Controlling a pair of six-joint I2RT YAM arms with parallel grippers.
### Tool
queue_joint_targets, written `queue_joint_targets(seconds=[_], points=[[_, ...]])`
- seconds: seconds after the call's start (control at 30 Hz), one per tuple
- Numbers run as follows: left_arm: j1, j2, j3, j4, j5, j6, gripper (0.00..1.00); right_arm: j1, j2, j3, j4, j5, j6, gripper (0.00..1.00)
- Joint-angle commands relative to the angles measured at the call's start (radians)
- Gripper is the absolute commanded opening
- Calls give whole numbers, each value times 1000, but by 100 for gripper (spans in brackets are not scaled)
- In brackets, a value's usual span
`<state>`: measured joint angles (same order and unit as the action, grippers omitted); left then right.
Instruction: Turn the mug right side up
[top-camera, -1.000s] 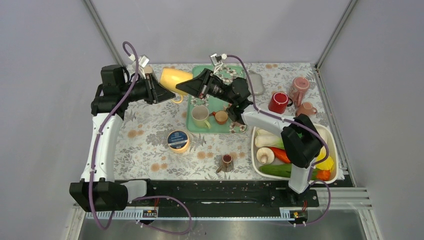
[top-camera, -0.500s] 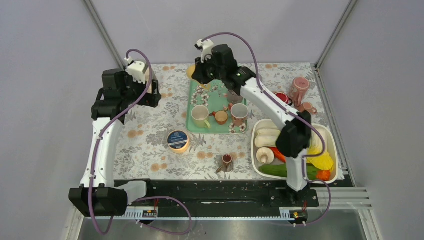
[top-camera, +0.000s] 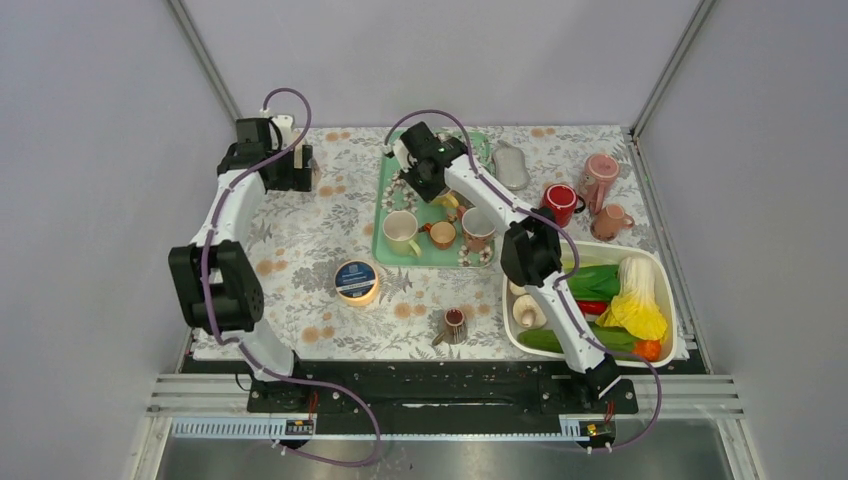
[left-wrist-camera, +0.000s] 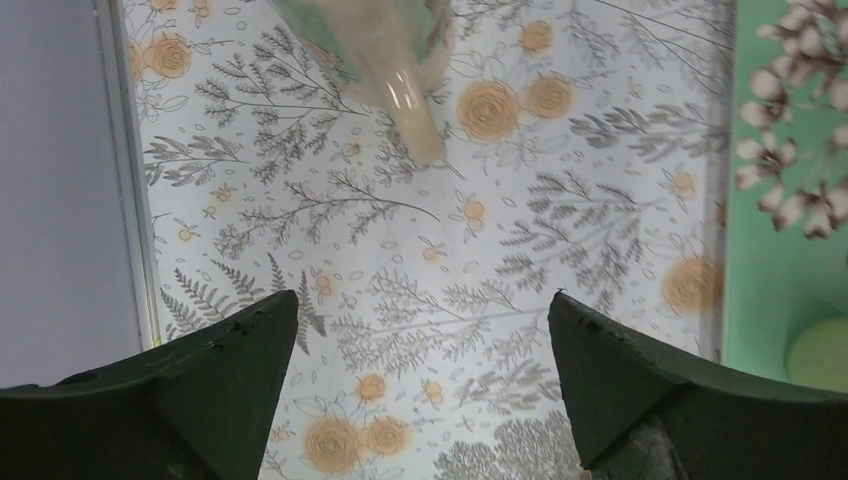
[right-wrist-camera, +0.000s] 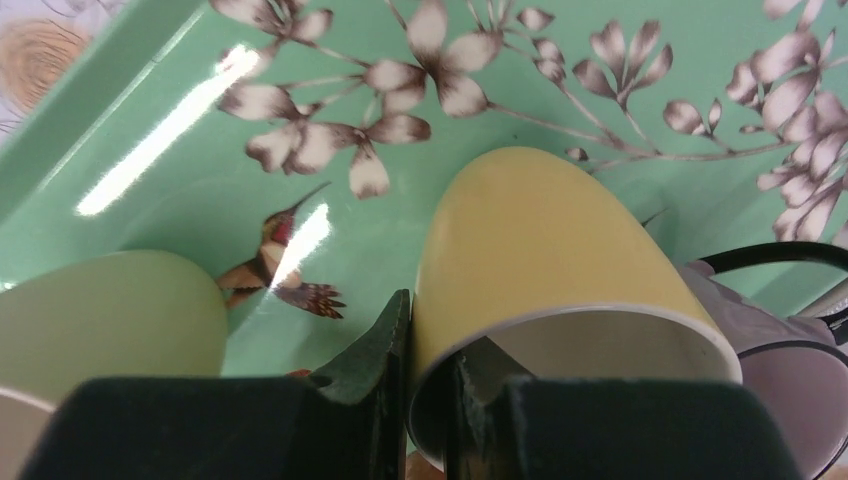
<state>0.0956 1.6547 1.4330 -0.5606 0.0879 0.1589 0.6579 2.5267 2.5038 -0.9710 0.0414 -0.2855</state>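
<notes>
The yellow mug (right-wrist-camera: 540, 240) hangs over the green flowered tray (right-wrist-camera: 200, 190), its white mouth turned up toward the wrist camera and its base toward the tray. My right gripper (right-wrist-camera: 432, 340) is shut on the mug's rim, one finger outside the wall and one inside. From above, the right gripper (top-camera: 428, 178) sits over the tray (top-camera: 385, 190) and hides most of the mug. My left gripper (left-wrist-camera: 420, 300) stands open over bare flowered cloth at the back left (top-camera: 300, 170), holding nothing.
The tray also holds a pale green mug (top-camera: 401, 231), a small orange cup (top-camera: 441, 234) and a pinkish mug (top-camera: 478, 227). A red mug (top-camera: 556, 204), pink pitcher (top-camera: 598, 177), round tin (top-camera: 356, 281), small brown cup (top-camera: 453, 324) and vegetable tub (top-camera: 668, 290) stand around.
The left gripper opened, let go of the yellow mug and drew back to the left. The right gripper took the mug by its rim and brought it over the tray.
</notes>
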Motion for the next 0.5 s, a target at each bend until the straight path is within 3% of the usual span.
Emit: queue_joint_targets(seconds=[0.0,0.27,0.47], points=[[9,104,120,94,-77,-51,98,-33,-51,24,40,-13,-26,0],[55,356,310,63,-40,-119,91,-35,7,21,-14,-11,-26,0],[53,471,425,58,-34,-111,81,-36,-18,12,-9,-32,-10,37]])
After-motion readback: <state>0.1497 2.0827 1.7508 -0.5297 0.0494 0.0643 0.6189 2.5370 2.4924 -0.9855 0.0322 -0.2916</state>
